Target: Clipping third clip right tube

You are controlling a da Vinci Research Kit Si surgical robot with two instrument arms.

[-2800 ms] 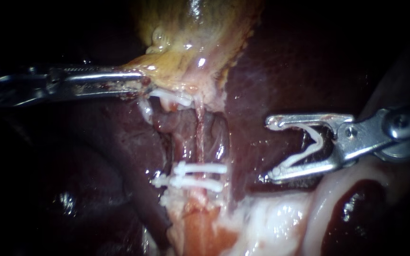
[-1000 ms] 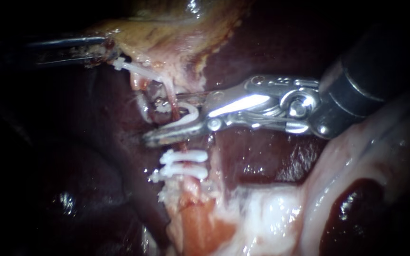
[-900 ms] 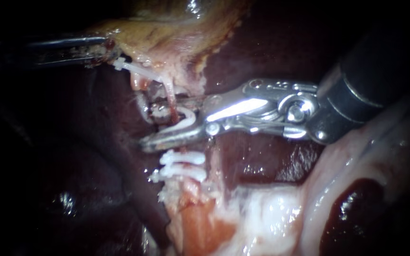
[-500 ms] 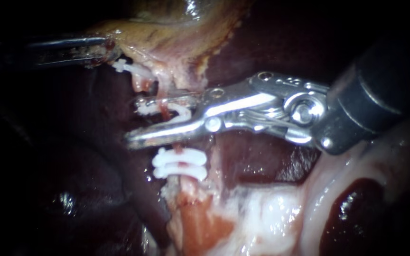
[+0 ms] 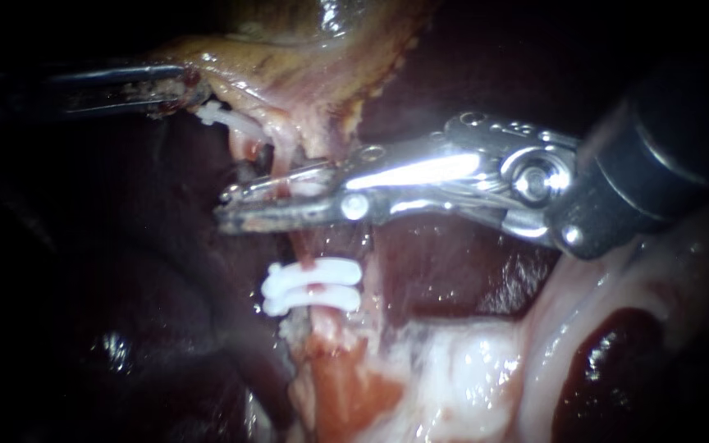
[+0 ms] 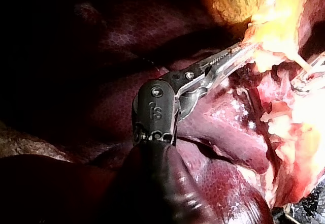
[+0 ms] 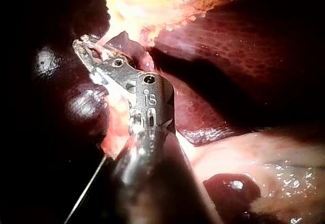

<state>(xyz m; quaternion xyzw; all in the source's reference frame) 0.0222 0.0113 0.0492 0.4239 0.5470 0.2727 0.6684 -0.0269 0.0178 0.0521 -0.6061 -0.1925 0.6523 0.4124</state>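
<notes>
A thin reddish tube runs down from the yellow gallbladder. My right instrument comes in from the right, its jaws pressed together across this tube with a white clip squeezed between them. Two white clips sit side by side on the tube just below the jaws. My left instrument is shut on the gallbladder's lower edge and holds it to the left. In the left wrist view its jaws grip the yellow tissue. The right wrist view shows my right instrument under the gallbladder edge.
Dark red liver lies behind and on both sides of the tube. Pale, glistening tissue fills the lower right. Another white clip sits at the gallbladder edge near my left instrument's jaws.
My right instrument came in from the right with an open clip, straddled the tube above the two clips, and its jaws have now shut. The left instrument keeps its hold.
</notes>
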